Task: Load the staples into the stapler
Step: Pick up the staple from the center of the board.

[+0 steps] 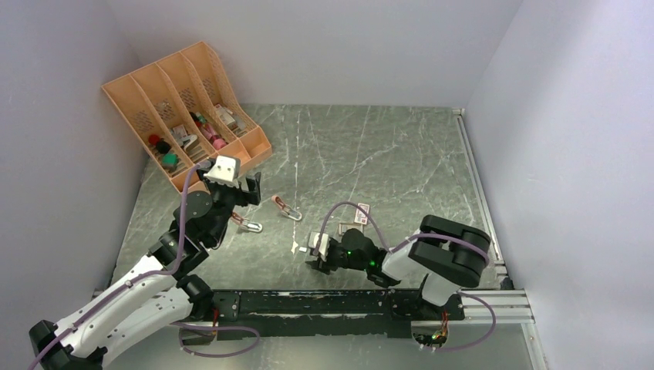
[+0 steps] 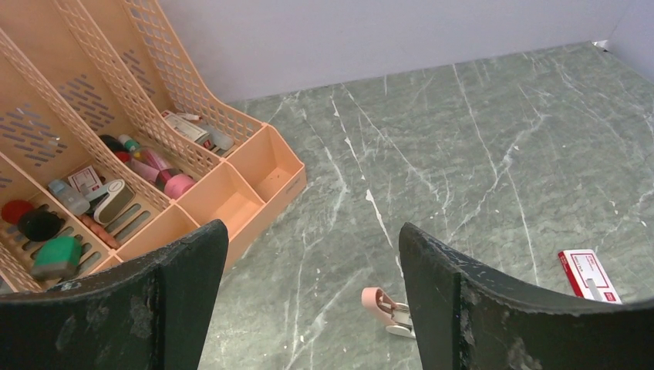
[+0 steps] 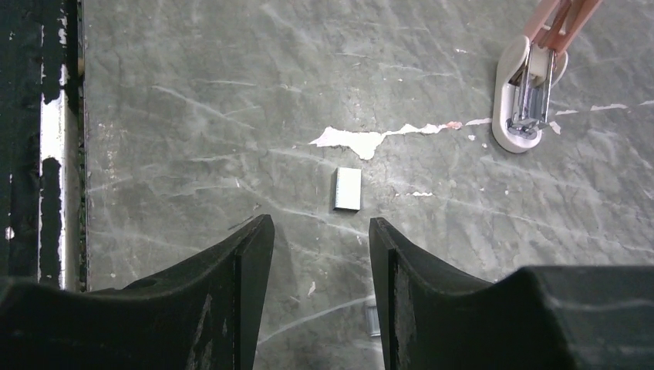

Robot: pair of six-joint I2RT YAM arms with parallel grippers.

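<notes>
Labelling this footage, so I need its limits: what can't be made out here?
- Stapler: right wrist view, its far end is cut off by the top edge.
- Small staple bit: right wrist view, partly behind a finger.
- Box: left wrist view, its near end is hidden by a finger; the print is too small to read.
- Organizer contents: top view, too small to name.

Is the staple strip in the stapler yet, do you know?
Out: the staple strip lies flat on the table, apart from the stapler.
</notes>
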